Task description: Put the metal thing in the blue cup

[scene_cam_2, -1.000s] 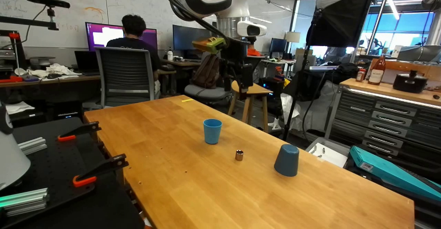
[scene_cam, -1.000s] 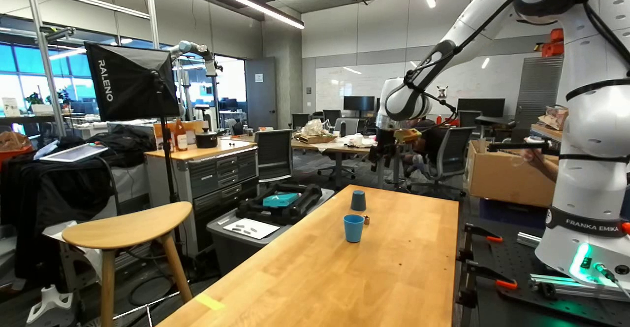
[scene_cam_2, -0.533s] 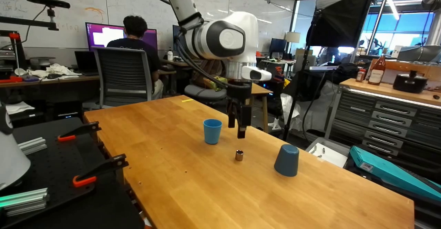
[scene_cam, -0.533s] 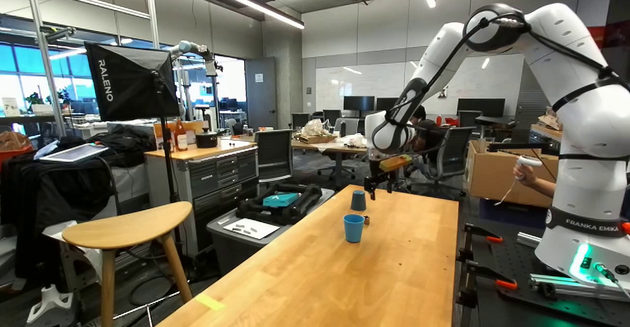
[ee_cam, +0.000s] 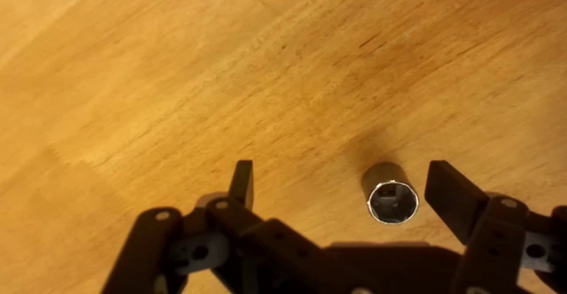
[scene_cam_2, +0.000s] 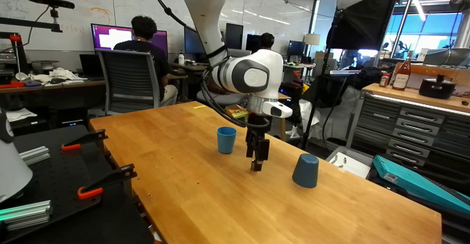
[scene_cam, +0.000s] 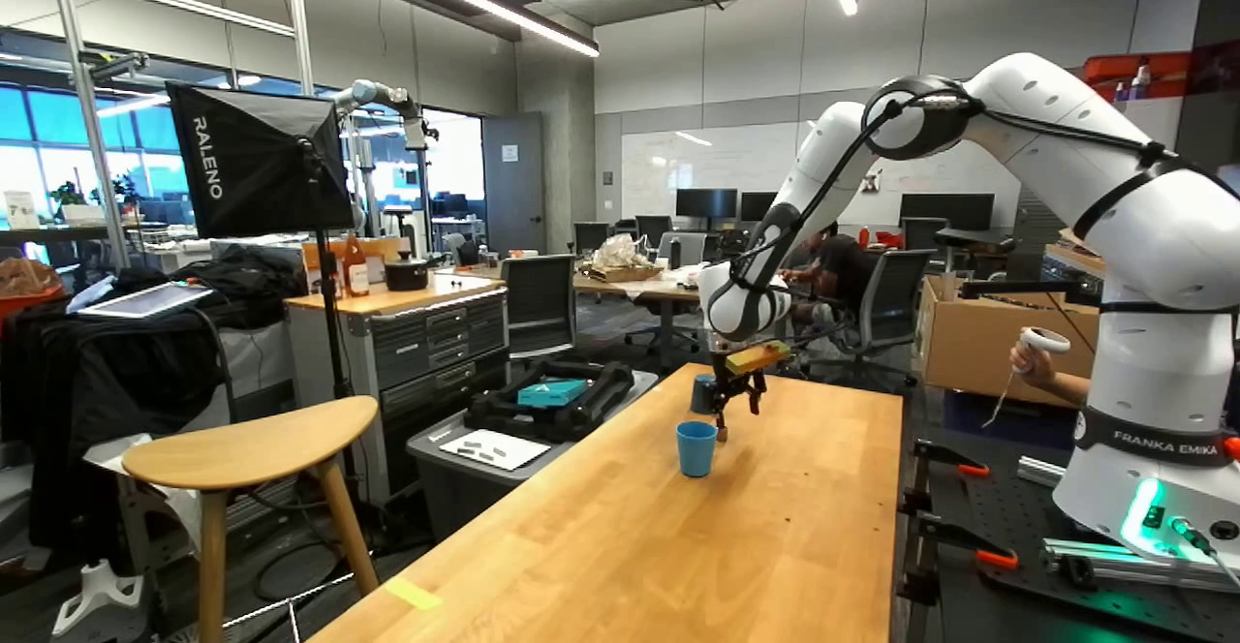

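End effector (ee_cam: 341, 174), fingers apart, low over a metal socket (ee_cam: 390, 192), with a blue cup (scene_cam_2: 226, 140) near it

Wrist view: The end effector's two fingers stand apart and hold nothing. Between them, upright on the wooden worktop (ee_cam: 177, 86), is the metal socket, a short shiny tube with a hollow top. It sits off-centre, just beside one finger (ee_cam: 454, 199) and well apart from the opposite one. The step in hand looks to be the grasp; a slight shift toward that nearer finger's side would centre the socket, so that closing in does not shove or topple it.

In an exterior view, the end effector (scene_cam: 738, 415) points down, one fingertip overlapping the socket from this angle. The blue cup, mouth up, stands near the end effector on the camera's side; any sideways move should stay clear of it.

In an exterior view, the fingertips are down at the metal socket (scene_cam_2: 253, 166); their clearance above the worktop cannot be told. The blue cup is to one side of the end effector, a darker upturned cup (scene_cam_2: 306, 171) to the other. The hard, smooth wall may slip, so the fingers would best meet it squarely and low, then lift straight up.
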Motion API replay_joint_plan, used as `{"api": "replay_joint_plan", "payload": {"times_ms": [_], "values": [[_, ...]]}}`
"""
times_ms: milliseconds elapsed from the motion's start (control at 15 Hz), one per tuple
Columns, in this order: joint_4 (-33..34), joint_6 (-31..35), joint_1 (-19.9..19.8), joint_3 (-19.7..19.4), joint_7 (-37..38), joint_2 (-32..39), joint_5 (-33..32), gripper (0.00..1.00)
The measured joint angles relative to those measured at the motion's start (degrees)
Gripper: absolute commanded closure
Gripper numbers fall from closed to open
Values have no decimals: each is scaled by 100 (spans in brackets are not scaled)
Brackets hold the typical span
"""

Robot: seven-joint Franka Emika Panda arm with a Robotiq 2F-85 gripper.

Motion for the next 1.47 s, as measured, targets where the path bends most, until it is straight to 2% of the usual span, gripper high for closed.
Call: {"api": "replay_joint_plan", "payload": {"times_ms": [133, 200, 267, 333, 533, 800, 867, 1200, 1467], "values": [[178, 1, 2, 13, 21, 212, 56, 0], [251, 9, 3, 20, 23, 306, 94, 25], [317, 25, 4, 27, 25, 389, 120, 26], [375, 59, 4, 34, 25, 471, 134, 32], [486, 230, 5, 71, 25, 619, 199, 58], [574, 248, 5, 96, 25, 629, 272, 87], [596, 249, 4, 95, 25, 629, 282, 89], [604, 240, -35, 106, -107, 549, 325, 88], [190, 189, -209, 358, -829, -10, 384, 88]]}}
